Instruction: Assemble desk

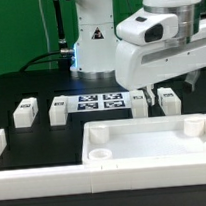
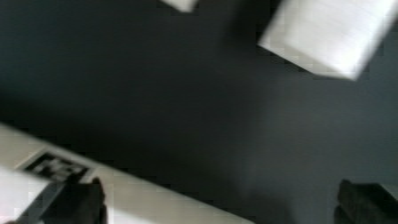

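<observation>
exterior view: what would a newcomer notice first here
The big white desk top fills the front of the table, toward the exterior view's right. Behind it, four white legs lie in a row, two on each side of the marker board. The open claw hangs over the exterior view's right pair.

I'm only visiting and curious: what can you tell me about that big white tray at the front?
The desk top is a large white rectangular tray, plastic-looking, with a raised rim and round sockets in its far corners. It lies flat, open side up, on the black table, nearest the camera. Nothing grips it; a white rail lies alongside.
</observation>
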`<state>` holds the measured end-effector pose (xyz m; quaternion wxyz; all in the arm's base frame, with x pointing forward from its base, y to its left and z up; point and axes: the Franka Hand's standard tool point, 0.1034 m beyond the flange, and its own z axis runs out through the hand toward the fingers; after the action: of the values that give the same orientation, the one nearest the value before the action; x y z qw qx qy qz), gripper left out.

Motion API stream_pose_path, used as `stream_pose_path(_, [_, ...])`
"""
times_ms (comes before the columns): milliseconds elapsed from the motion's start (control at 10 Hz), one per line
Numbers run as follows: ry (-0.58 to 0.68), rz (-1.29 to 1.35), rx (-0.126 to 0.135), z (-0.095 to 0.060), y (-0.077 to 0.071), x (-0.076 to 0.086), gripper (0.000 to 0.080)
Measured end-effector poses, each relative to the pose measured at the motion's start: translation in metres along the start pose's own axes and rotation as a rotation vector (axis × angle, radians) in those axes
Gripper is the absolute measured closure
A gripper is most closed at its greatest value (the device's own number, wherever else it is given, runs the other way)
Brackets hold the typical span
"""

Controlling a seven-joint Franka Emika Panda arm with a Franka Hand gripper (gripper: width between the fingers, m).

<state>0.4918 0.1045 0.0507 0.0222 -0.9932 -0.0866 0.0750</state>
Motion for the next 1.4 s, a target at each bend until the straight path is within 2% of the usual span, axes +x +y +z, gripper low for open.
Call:
stream_pose_path(100, [-0.006, 0.043, 0.003, 0.001, -0.006, -0.001, 0.0151])
stream_pose_path(400, [-0.033, 0.037, 0.003, 0.001, -0.004, -0.002, 0.0151])
stream_pose_path(600, [-0.204, 0.068, 0.035, 0.001, -0.004, -0.017, 0.0151])
stream_pose_path(700, [-0.332, 0.089, 0.046, 0.000, -0.008, -0.015, 0.0151])
stream_pose_path(800, [-0.339, 0.080, 0.049, 0.003, -0.011, -0.004, 0.0151])
stream_pose_path(1100, [-0.543, 0.087, 0.052, 0.006, -0.011, -0.021, 0.0151])
stream_pose_path(1200, [-0.687, 0.109, 0.044, 0.011, -0.012, -0.033, 0.0151])
stream_pose_path(1300, [-0.787, 0.115, 0.042, 0.014, -0.013, -0.034, 0.0151])
stream_pose_path(1400, [-0.817, 0.113, 0.047, 0.017, -0.013, -0.030, 0.0151])
